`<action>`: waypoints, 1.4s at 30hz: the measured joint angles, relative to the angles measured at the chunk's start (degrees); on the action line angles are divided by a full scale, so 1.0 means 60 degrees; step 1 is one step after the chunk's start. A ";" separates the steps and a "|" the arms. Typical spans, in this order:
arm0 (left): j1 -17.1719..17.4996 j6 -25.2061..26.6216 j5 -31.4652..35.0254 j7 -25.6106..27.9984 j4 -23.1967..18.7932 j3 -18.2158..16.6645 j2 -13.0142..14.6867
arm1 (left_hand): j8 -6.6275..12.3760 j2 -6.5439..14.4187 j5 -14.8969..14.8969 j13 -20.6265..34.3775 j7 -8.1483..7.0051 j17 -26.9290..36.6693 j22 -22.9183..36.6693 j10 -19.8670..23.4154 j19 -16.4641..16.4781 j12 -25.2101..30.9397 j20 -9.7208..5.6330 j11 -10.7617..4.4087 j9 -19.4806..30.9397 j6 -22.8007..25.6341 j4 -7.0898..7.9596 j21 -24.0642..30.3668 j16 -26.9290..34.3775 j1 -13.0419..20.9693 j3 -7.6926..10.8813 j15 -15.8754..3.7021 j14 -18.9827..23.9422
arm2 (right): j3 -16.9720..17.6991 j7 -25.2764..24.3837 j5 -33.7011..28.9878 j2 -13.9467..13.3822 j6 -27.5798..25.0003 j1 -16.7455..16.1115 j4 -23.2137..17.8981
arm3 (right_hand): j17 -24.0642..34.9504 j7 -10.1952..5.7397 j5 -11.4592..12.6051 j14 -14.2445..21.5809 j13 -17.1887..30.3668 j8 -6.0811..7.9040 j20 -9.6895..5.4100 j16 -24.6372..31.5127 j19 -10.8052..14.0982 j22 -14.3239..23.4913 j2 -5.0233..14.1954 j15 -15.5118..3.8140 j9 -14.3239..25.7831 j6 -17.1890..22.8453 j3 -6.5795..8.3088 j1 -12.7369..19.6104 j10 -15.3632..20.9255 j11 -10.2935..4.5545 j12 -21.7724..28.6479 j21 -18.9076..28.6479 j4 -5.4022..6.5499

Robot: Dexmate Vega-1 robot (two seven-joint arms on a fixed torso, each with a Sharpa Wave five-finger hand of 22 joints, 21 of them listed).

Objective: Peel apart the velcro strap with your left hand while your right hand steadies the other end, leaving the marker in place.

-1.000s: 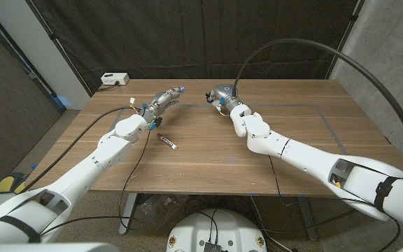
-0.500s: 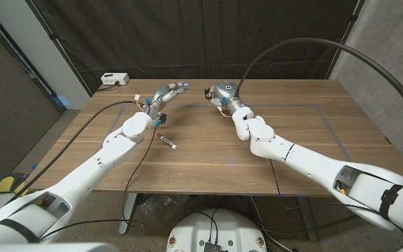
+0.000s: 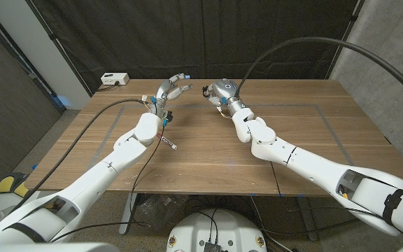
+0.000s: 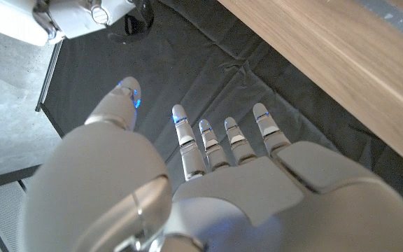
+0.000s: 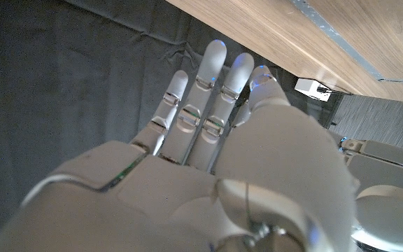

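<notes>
A small marker [image 3: 166, 142] with a dark red cap lies on the wooden table [image 3: 208, 161], just in front of my left forearm. My left hand [image 3: 172, 89] is raised over the table's far edge, fingers spread and pointing toward the black curtain. In the left wrist view the left hand [image 4: 208, 189] has its fingers apart and holds nothing. My right hand [image 3: 215, 92] hovers a short way to the right of the left hand, with a gap between them. The right hand [image 5: 201, 161] has its fingers closed on a small black object.
A white box [image 3: 114, 79] sits beyond the table's far left corner. A black curtain [image 3: 208, 35] hangs behind the table. A grey tape outline [image 3: 325, 120] spans both halves of the table. A black cable [image 3: 110, 115] runs along my left arm.
My left hand has risen and moved toward the far edge, and its fingers have closed slightly. My right hand has shifted only slightly. The marker has not moved.
</notes>
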 measured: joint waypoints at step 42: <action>-0.0198 -0.0336 0.1351 0.0933 0.0232 0.0404 -0.0545 | 0.1087 0.0838 0.0323 0.0272 0.0330 0.0199 0.0090 0.0860 0.0280 0.0343 -0.0272 -0.0201 0.0546 0.1328 0.0664 0.0074 0.0305 0.0628 -0.0899 -0.0205 0.0418 | 0.0406 -0.0772 -0.0607 -0.0089 0.0812 -0.0397 -0.0527 | 0.0703 0.0256 0.0246 0.0049 0.0502 -0.0451 0.0000 -0.0040 -0.0340 -0.0072 -0.0076 -0.0017 -0.0048 0.0462 -0.0197 0.0077 0.0312 0.0028 0.0122 0.0777 -0.0067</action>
